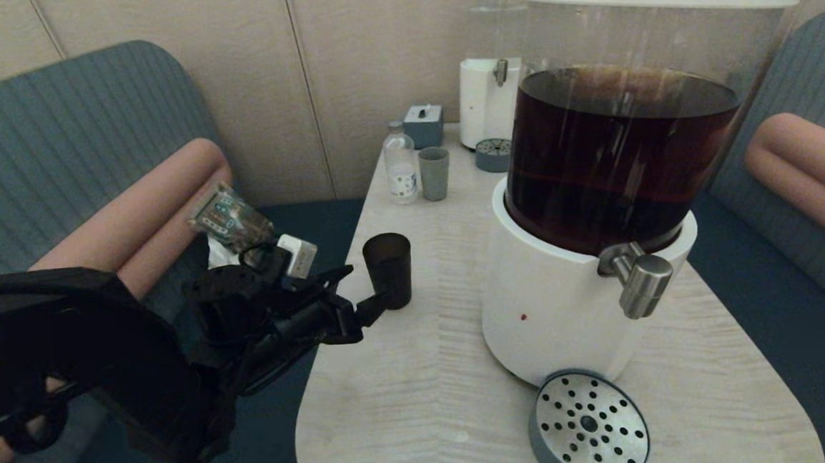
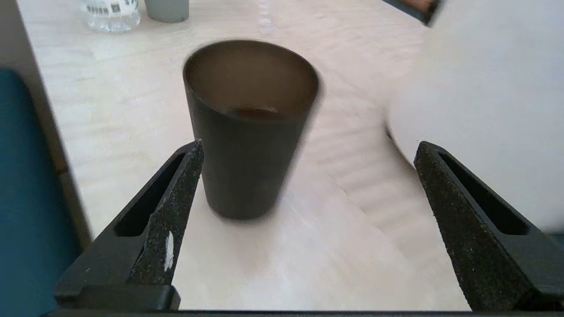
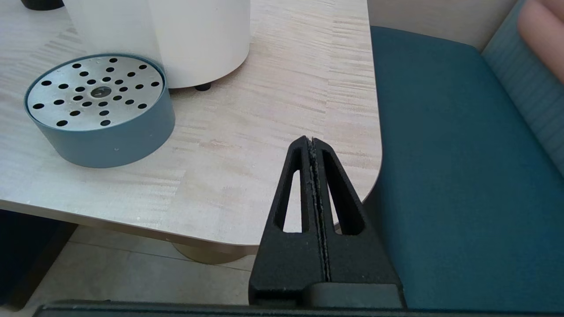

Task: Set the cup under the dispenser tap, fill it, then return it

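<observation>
The black tumbler cup (image 1: 388,270) (image 2: 249,132) stands upright on the table near its left edge, with some brown liquid showing inside. My left gripper (image 1: 362,288) (image 2: 310,146) is open just short of it, on the left side. Both fingers are close to the cup, well short of the dispenser's white base (image 2: 484,88). The brushed-steel tap (image 1: 641,278) sticks out of the big dark-liquid dispenser (image 1: 623,154), above the round perforated drip tray (image 1: 588,425) (image 3: 94,94). My right gripper (image 3: 312,141) is shut and empty, parked by the table's front right corner.
At the table's far end stand a clear bottle (image 1: 400,164), a small grey-green cup (image 1: 434,173), a grey box (image 1: 424,125) and a smaller dispenser (image 1: 490,98) with its own drip tray (image 1: 494,155). Blue bench seats (image 3: 440,154) flank the table.
</observation>
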Controlling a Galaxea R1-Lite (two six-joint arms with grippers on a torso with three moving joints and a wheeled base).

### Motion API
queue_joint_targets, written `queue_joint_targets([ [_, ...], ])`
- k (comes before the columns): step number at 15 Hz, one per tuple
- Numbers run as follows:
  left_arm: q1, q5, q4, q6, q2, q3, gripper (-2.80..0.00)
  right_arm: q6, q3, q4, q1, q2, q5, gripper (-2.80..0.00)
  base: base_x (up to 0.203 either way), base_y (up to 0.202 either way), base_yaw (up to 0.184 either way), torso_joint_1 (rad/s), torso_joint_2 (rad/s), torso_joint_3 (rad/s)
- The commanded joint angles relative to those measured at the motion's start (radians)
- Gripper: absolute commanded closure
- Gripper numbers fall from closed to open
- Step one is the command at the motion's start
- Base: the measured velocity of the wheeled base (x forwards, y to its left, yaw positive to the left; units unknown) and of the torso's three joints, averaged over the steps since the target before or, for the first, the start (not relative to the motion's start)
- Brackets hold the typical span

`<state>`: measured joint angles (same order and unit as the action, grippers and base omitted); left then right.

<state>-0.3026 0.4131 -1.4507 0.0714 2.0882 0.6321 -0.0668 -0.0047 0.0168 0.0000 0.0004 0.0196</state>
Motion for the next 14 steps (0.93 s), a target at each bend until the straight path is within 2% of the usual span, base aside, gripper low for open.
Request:
queue_joint_targets([
  [1, 0.0, 0.002, -0.007, 0.001, -0.118, -0.098, -2.8, -0.001, 0.0, 0.0, 0.0, -0.002, 0.0, 0.0, 0.0, 0.0, 0.0, 0.0, 0.0, 0.0],
  [5, 0.0, 0.001, 0.0, 0.007, -0.301, -0.255, -2.8, -0.001, 0.0, 0.0, 0.0, -0.002, 0.0, 0.0, 0.0, 0.0, 0.0, 0.0, 0.0, 0.0],
  [6, 0.0, -0.001, 0.004, 0.008, -0.348, -0.283, 0.0, -0.001, 0.0, 0.0, 0.0, -0.002, 0.0, 0.0, 0.0, 0.0, 0.0, 0.0, 0.0, 0.0],
  [11, 0.003, -0.031, 0.01, 0.014, -0.557, -0.424, 0.0, -0.001, 0.0, 0.0, 0.0, -0.002, 0.0, 0.0, 0.0, 0.0, 0.0, 0.0, 0.0, 0.0],
  [14, 0.011, -0.082, 0.024, 0.04, -0.707, -0.445, 0.0, -0.001, 0.0, 0.0, 0.0, -0.002, 0.0, 0.0, 0.0, 0.0, 0.0, 0.0, 0.0, 0.0],
])
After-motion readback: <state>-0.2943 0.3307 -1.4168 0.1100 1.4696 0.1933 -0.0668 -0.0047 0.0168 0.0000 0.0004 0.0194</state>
